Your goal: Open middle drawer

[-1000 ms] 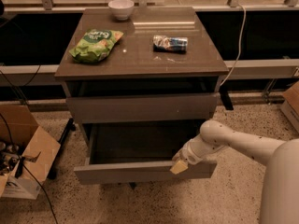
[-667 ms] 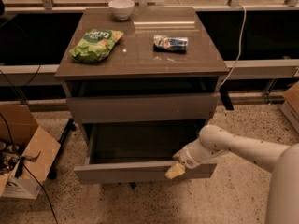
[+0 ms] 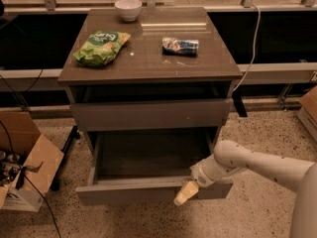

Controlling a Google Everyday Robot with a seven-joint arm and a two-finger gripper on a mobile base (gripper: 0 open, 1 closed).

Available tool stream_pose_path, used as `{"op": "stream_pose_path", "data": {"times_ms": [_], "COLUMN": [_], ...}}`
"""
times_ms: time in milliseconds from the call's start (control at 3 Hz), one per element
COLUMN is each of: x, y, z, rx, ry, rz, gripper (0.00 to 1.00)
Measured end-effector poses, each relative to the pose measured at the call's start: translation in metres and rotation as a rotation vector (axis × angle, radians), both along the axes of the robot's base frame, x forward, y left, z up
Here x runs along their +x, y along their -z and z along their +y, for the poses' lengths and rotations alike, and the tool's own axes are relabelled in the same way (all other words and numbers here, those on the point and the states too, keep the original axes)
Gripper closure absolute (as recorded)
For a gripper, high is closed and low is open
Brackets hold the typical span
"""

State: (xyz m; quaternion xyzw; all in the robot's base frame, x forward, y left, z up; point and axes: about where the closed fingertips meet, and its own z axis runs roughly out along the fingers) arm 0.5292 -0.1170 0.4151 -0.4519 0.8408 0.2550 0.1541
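Observation:
The middle drawer (image 3: 124,193) is pulled far out of the grey-brown cabinet, and its wide dark interior (image 3: 148,152) is bare. Its flat front faces me at the bottom of the view. My gripper (image 3: 186,192) is at the drawer front's top edge, right of centre, and hangs over the front face. My white arm (image 3: 257,165) reaches in from the right. The uppermost drawer (image 3: 148,114) above stands out slightly. The lowest drawer is hidden behind the pulled-out one.
On the cabinet top (image 3: 148,66) lie a green chip bag (image 3: 101,47), a white bowl (image 3: 128,9) and a blue-white can (image 3: 181,45). An open cardboard box (image 3: 27,170) with cables stands on the floor at left. Another box (image 3: 309,108) stands at the right edge.
The middle drawer has slid a little further out toward me. My gripper has moved down and left with its front edge.

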Motion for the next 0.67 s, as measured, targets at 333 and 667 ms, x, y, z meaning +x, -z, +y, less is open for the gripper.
{"op": "stream_pose_path", "data": {"times_ms": [333,667], "x": [-0.0382,-0.0382], "y": [0.0144,0.0143], "z": [0.0062,0.0062], "rx": [0.051,0.051], "ry": [0.078,0.078], "rz": [0.085,0.085], "gripper": [0.0,0.0]}}
